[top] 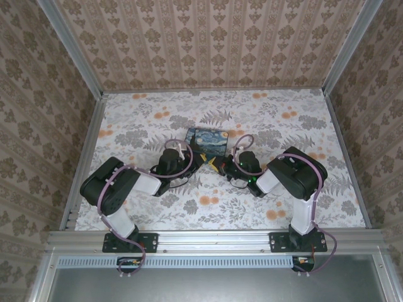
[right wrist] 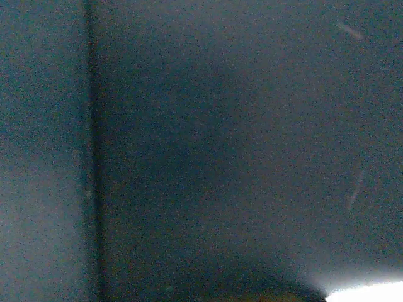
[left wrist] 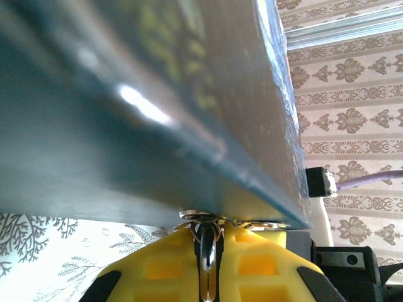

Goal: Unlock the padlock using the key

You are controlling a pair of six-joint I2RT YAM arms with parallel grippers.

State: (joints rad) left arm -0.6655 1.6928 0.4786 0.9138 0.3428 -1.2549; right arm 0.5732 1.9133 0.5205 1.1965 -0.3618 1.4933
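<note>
Floral tabletop (top: pixel 264 119), thin silvery ringed key (left wrist: pixel 207 250) pinched by left end effector (left wrist: pixel 211 235)

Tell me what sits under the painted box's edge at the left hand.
The left hand is shut on a thin silvery metal piece just under the painted box. The box covers whatever that metal joins above.

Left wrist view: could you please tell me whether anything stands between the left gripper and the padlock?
Nothing visible does: the left gripper is shut on a thin silvery piece right at the painted box's lower edge. The padlock's body cannot be made out.
</note>
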